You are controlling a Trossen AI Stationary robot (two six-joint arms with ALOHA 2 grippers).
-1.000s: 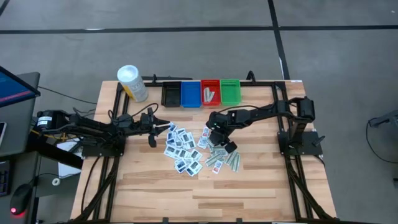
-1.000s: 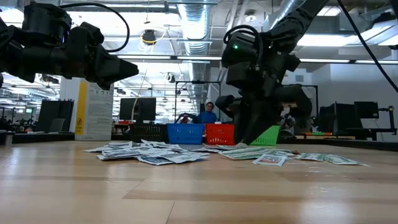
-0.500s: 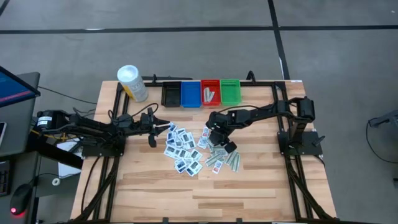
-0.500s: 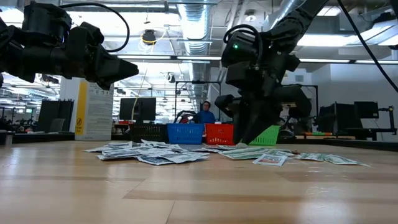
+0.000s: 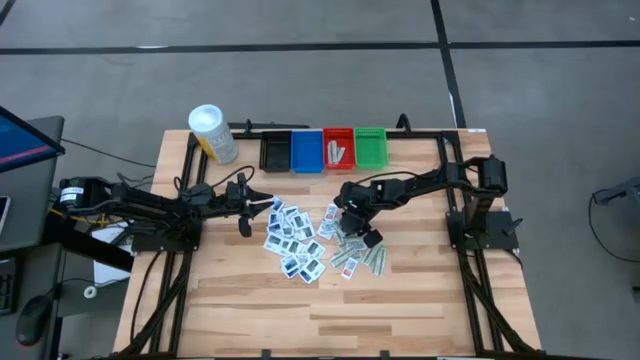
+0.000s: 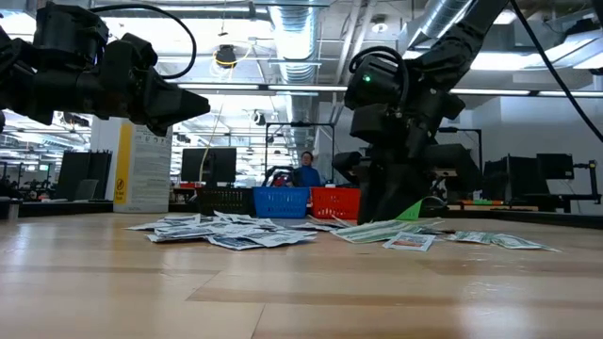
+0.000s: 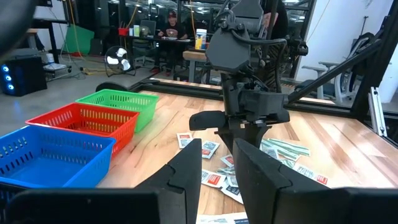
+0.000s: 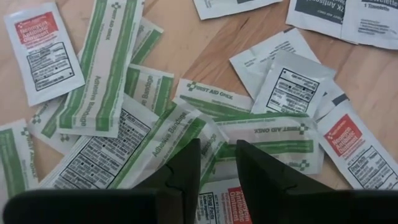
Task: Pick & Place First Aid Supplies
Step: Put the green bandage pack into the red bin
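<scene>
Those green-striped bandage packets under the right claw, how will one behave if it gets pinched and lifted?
The green-striped bandage packets look thin and flat, so one would probably flex and weigh little. They overlap each other, so the right claw might drag a neighbour along. Lying flush on the wooden table, an edge may be hard to catch.

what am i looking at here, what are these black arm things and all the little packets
Two robot arms work at a wooden table. One picture looks straight down, one looks level across the tabletop, and two come from cameras on the arms' wrists. First aid packets lie scattered mid-table, with black, blue, red and green bins at the back edge. The right gripper is down among the packets, fingers slightly apart over a green-striped bandage strip, nothing lifted yet. The left gripper hovers beside the pile, empty.
</scene>
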